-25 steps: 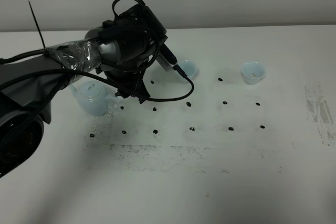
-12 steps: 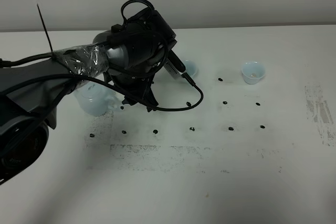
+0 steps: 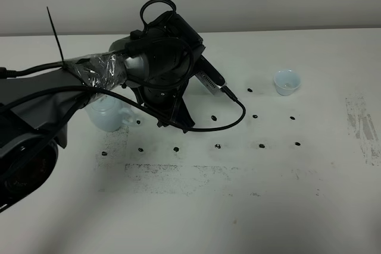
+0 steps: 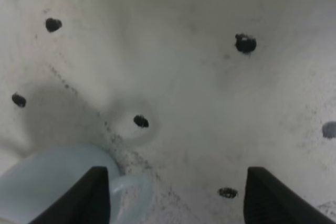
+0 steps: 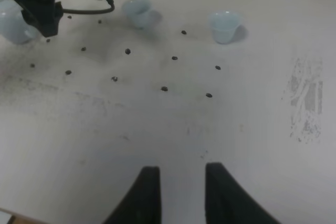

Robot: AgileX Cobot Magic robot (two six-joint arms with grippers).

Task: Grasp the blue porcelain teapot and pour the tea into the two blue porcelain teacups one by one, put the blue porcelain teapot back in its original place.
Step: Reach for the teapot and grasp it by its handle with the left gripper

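Since a second ago the left arm [image 3: 89,72] has swung its wrist to the right and towards the near edge of the bench [image 3: 238,206]. From the high camera its black wrist housing now covers the nearer cup, which was showing beside the cable plug before. That nearer cup [image 5: 137,11] is visible only from the right wrist camera. The black cable [image 3: 232,111] has trailed along and loops further right over the dot marks [image 3: 261,145]. The blue porcelain teapot [image 3: 106,117] has not shifted. It stands at the left of the bench, and more of it is tucked under the plastic-wrapped forearm than earlier. The farther cup [image 3: 286,81] sits where it was, well apart to the right, upright.

The left arm reaches in from the left edge, its forearm lying low across the bench and the wrist bent down over the dotted area beside the teapot. The left pincer [image 4: 181,198] points down at the bench with its fingers [image 4: 97,195] wide apart and clamped on nothing. The teapot's loop handle [image 4: 134,198] lies just inside one finger; whether they touch I cannot tell.

The right pincer [image 5: 181,182] hangs over the near side of the bench, far from the cups. Its fingers are a little apart, with bare bench showing between them, and it holds nothing.
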